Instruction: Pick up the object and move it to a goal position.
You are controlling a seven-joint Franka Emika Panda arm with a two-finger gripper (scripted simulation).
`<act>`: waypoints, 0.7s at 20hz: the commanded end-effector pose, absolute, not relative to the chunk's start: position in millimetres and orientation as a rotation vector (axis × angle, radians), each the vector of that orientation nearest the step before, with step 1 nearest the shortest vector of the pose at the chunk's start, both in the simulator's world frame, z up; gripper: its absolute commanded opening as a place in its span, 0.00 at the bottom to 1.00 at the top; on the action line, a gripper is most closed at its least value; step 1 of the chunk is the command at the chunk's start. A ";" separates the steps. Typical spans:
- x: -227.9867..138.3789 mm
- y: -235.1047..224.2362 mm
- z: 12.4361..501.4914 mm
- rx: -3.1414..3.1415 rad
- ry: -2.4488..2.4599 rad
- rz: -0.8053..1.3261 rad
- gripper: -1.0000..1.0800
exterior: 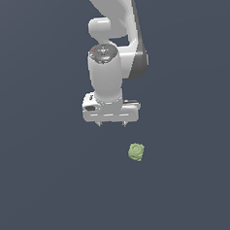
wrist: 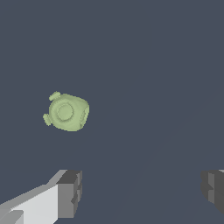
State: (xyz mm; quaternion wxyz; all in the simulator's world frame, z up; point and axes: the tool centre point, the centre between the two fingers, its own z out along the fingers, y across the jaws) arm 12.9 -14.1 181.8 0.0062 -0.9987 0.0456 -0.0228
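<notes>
Arm: white Franka arm (exterior: 116,34) comes down from the top of the exterior view, wrist pointing downward
Hand: hand (exterior: 112,125) has its two short fingertips spread wide, nothing between them; in the wrist view the dark finger pads (wrist: 70,192) stand far apart at either side
Object: pale green lumpy block (exterior: 136,152) lies on the dark grey surface (exterior: 44,190), below the hand and toward the exterior view's right, apart from both fingers
Object face: round raised disc faces the wrist camera (wrist: 66,112), small knobs stick out along one edge
Contact: none, the hand is clear of the block
</notes>
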 end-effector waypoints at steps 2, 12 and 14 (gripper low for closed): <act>13.0 -13.2 181.7 -3.125 0.140 -0.071 0.96; 13.9 25.1 175.9 -3.109 0.031 -0.075 0.96; 14.3 24.0 175.8 -3.110 0.038 -0.074 0.96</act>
